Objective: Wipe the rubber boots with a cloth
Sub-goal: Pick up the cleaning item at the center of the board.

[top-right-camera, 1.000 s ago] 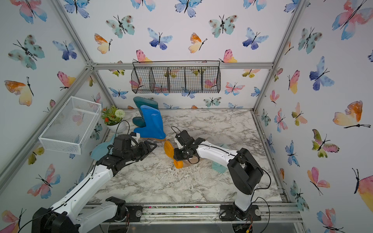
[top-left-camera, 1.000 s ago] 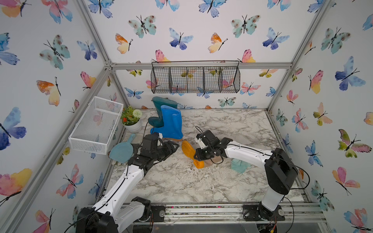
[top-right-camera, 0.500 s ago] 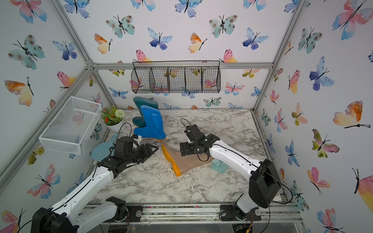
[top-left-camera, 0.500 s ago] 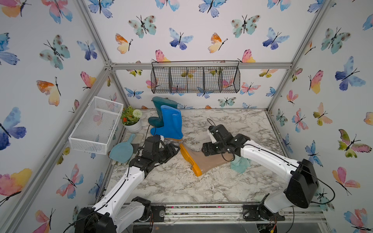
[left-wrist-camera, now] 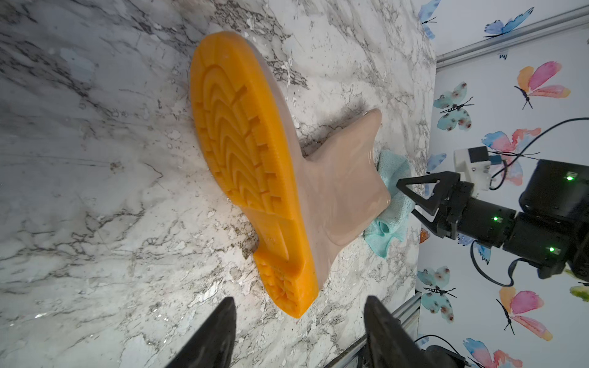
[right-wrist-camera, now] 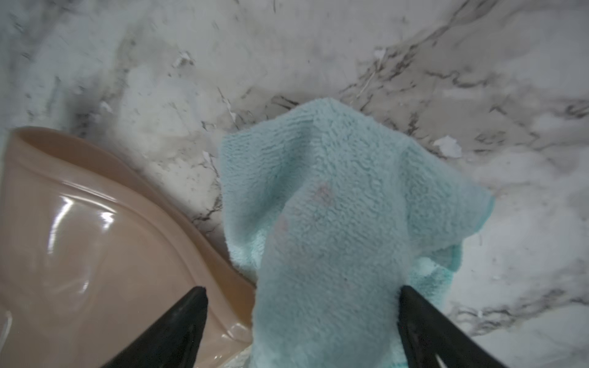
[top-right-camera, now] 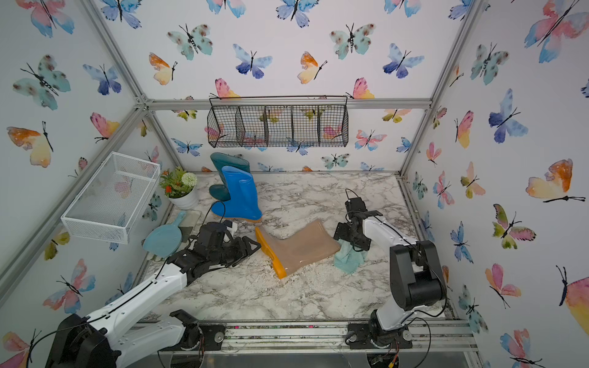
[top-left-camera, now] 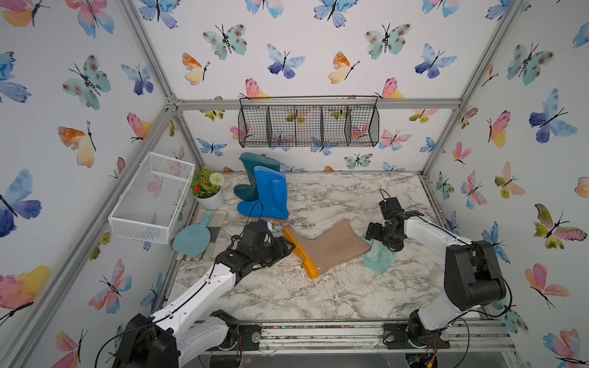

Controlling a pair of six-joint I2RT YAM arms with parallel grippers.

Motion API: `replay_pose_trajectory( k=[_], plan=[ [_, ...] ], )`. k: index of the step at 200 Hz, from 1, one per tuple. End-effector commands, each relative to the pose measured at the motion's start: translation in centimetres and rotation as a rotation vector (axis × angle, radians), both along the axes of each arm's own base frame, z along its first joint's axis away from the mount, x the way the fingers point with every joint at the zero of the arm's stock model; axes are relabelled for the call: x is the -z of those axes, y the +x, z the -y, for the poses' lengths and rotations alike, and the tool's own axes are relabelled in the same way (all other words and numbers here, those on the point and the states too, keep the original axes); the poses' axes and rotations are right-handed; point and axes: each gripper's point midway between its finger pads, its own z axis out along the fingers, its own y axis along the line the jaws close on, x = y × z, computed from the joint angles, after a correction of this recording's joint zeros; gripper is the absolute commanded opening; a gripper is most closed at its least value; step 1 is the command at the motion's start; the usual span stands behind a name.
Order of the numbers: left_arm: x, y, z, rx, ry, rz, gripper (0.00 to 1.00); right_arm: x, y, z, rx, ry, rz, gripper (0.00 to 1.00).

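Observation:
A beige boot (top-left-camera: 331, 247) (top-right-camera: 299, 245) lies on its side mid-table, its orange sole (left-wrist-camera: 242, 153) facing my left gripper (top-left-camera: 285, 247) (left-wrist-camera: 299, 315). That gripper is open and empty, with the heel just beyond its fingertips. The pale aqua cloth (top-left-camera: 379, 259) (right-wrist-camera: 334, 207) lies bunched at the boot's shaft opening (right-wrist-camera: 79, 239). My right gripper (top-left-camera: 381, 239) (right-wrist-camera: 302, 289) hangs over it, open, its jaws straddling a raised fold of the cloth. A blue boot (top-left-camera: 271, 194) and a dark teal boot (top-left-camera: 251, 172) stand upright at the back left.
A potted plant (top-left-camera: 208, 189) and a light blue scoop (top-left-camera: 192, 239) sit along the left edge. A white mesh basket (top-left-camera: 153, 194) hangs on the left wall and a black wire basket (top-left-camera: 307, 126) on the back wall. Pale flakes (top-left-camera: 334, 277) litter the marble top.
My right gripper opened, let go of the beige boot, and swung right to over the cloth. The boot dropped flat onto its side. My left arm moved a little lower and closer to the boot's sole.

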Motion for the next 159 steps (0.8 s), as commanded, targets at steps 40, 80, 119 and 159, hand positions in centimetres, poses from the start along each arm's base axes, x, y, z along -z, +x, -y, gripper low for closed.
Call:
replay_pose_trajectory(
  k=[40, 80, 119, 159],
  plan=[
    [1.9, -0.7, -0.3, -0.028, 0.014, -0.021, 0.64, 4.3, -4.7, -0.8, 0.0, 0.092, -0.16, 0.87],
    [2.8, 0.2, 2.3, 0.035, 0.014, -0.038, 0.64, 2.2, -3.6, 0.6, 0.011, 0.073, -0.067, 0.37],
    [3.6, 1.3, 5.9, 0.099, 0.048, -0.051, 0.66, -2.6, -2.4, 3.2, 0.035, -0.037, 0.081, 0.17],
    [6.8, 1.1, 8.5, 0.139, 0.146, -0.132, 0.6, -6.9, -1.9, 2.8, 0.002, -0.003, 0.224, 0.02]
  ],
)
